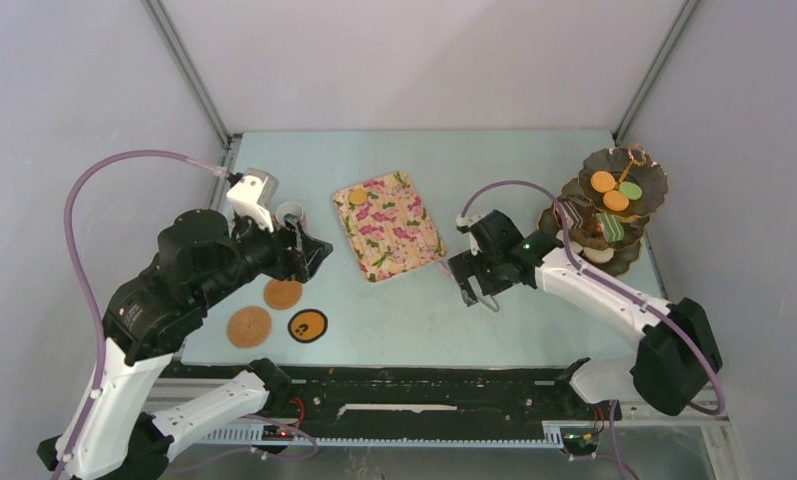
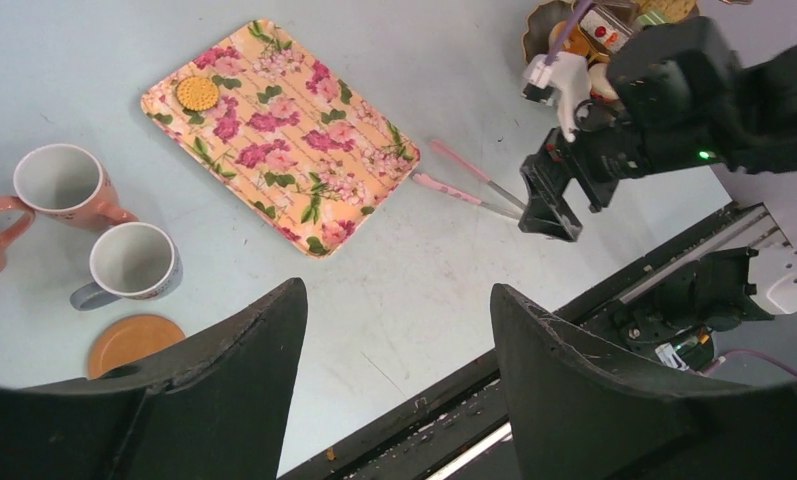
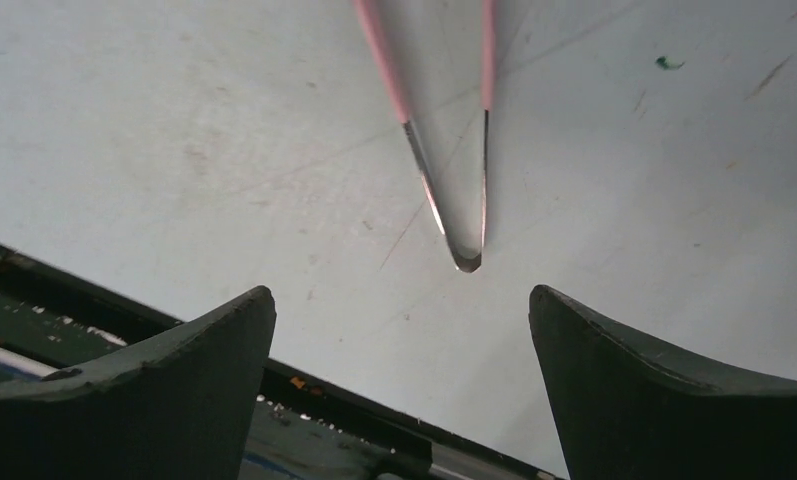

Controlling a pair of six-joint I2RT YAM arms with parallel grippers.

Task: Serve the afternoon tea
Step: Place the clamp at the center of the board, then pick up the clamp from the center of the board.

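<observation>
My right pincer (image 3: 402,300) stands wide apart and grips nothing as it hangs over the pale bench (image 3: 174,150). The pink tongs with a metal hinge (image 3: 452,200) lie flat below it, just beside a corner of the floral rectangular tray (image 1: 387,225). One round yellow biscuit (image 1: 358,197) sits at the tray's far corner. The dark three-tier scalloped stand (image 1: 604,205), carrying orange and green macarons (image 1: 603,181), is at the bench's far right. My left pincer (image 2: 396,290) is also apart and empty, near the grey mug (image 2: 132,262), the pink-orange mug (image 2: 64,185) and an orange round coaster (image 2: 129,340).
</observation>
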